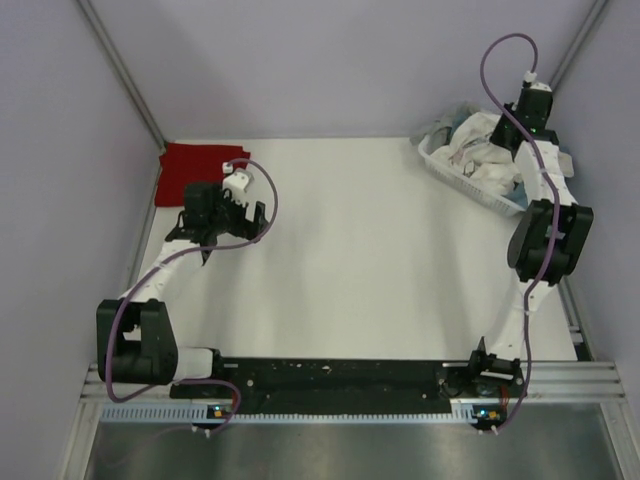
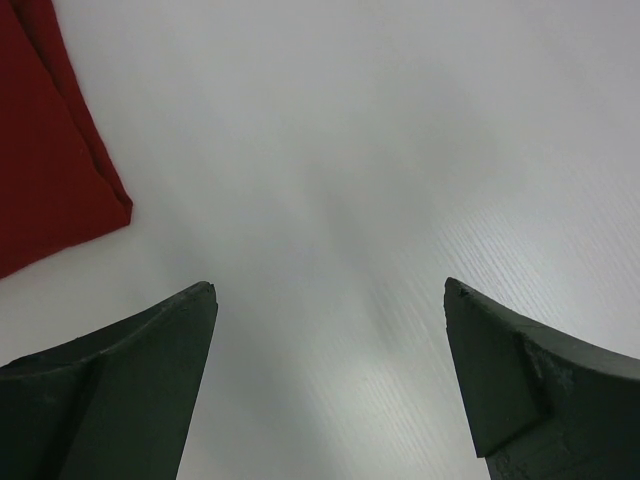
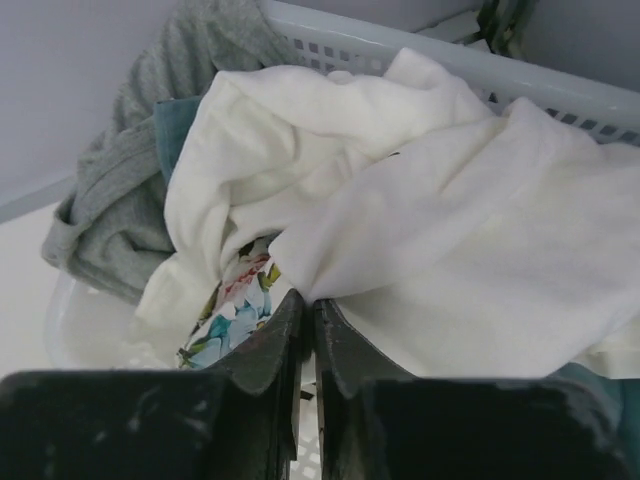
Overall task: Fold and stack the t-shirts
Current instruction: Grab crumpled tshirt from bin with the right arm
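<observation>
The right gripper, squeezed shut, had the white shirt just ahead at twelve o'clock; the left gripper gaped open.

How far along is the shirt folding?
Done: the dark red t-shirt lies folded, far left on the table. In hand: the right tool, shut, is at the white floral t-shirt in the basket. Remaining: getting it out, folding and stacking it; the left tool is open, empty.
</observation>
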